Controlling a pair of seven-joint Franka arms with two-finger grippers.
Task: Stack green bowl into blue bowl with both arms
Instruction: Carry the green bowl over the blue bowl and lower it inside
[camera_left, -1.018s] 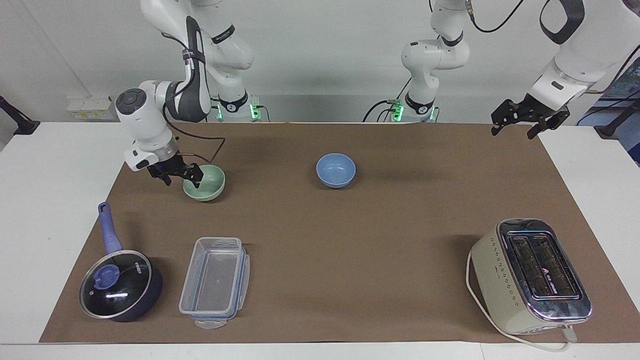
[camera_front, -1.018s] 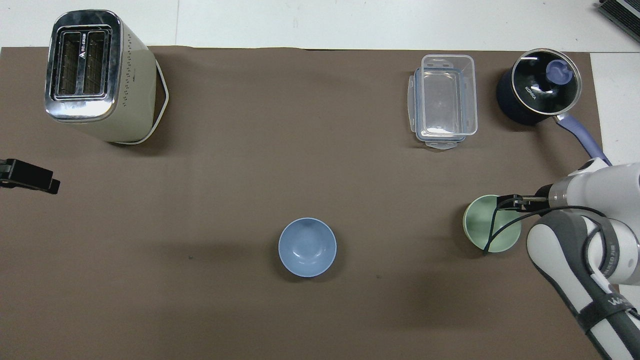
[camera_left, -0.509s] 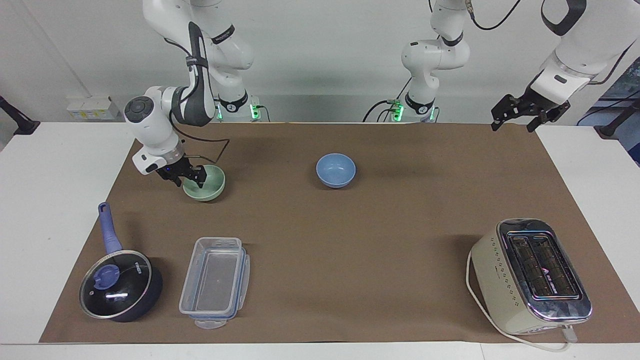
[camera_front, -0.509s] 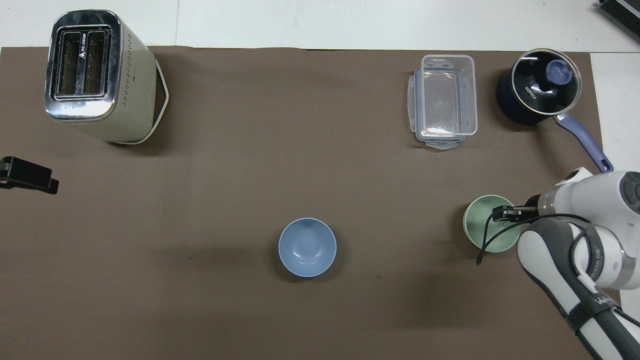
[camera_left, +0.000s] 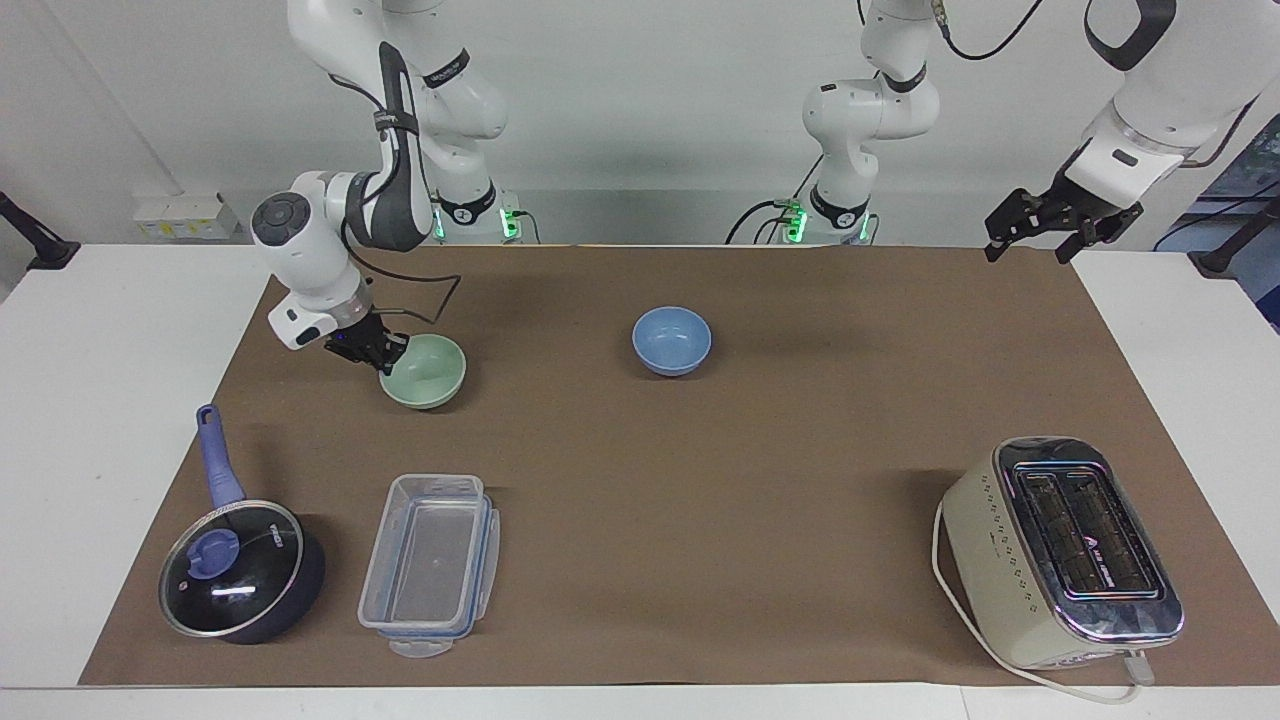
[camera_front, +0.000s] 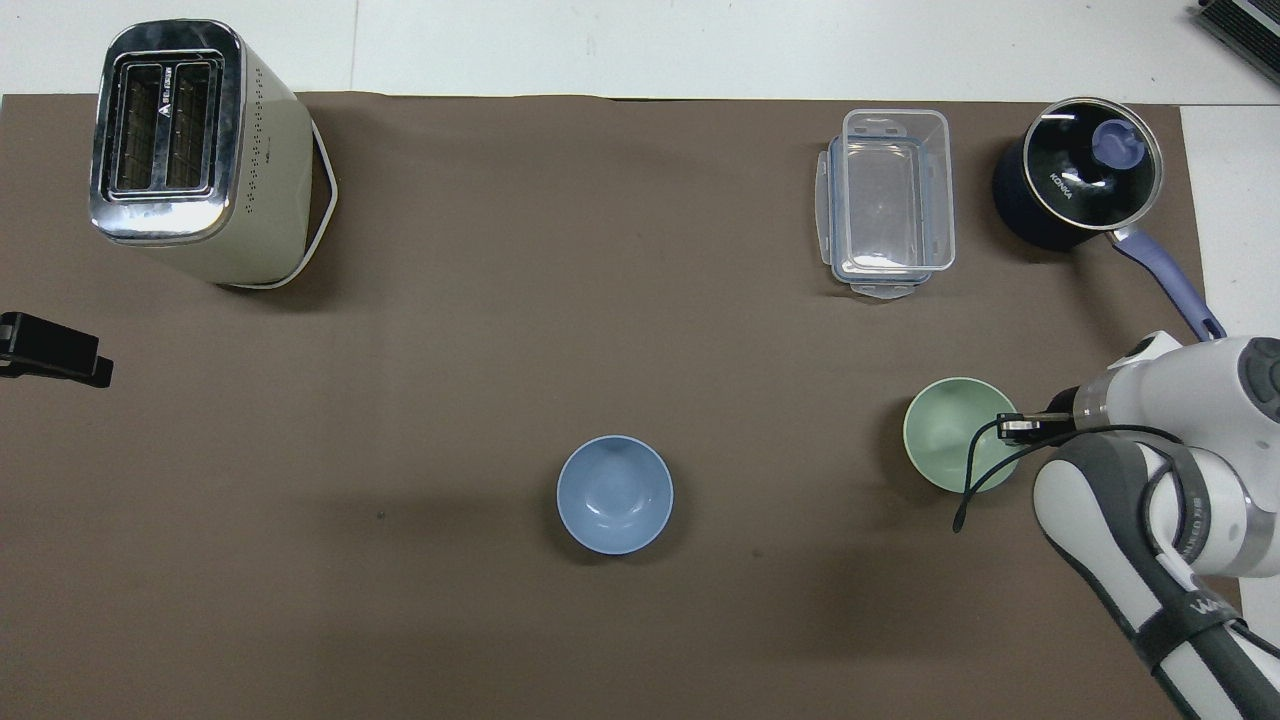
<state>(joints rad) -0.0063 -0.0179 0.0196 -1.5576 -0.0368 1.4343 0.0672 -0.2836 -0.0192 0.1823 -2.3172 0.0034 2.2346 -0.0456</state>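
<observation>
The pale green bowl (camera_left: 430, 375) is over the brown mat toward the right arm's end; it also shows in the overhead view (camera_front: 948, 434). My right gripper (camera_left: 385, 352) (camera_front: 1012, 427) is shut on its rim, on the side toward that end of the table. I cannot tell whether the bowl touches the mat. The light blue bowl (camera_left: 671, 340) (camera_front: 614, 494) stands upright and empty mid-table, near the robots. My left gripper (camera_left: 1028, 250) (camera_front: 55, 358) is open and empty, raised over the mat's edge at the left arm's end.
A dark blue lidded saucepan (camera_left: 240, 570) (camera_front: 1075, 170) and a clear plastic container (camera_left: 430, 565) (camera_front: 888, 200) stand farther from the robots than the green bowl. A cream toaster (camera_left: 1060, 550) (camera_front: 190, 140) stands at the left arm's end, far from the robots.
My right gripper closed on the green bowl's rim and moved it a little toward the blue bowl. My left gripper rose slightly and then held still.
</observation>
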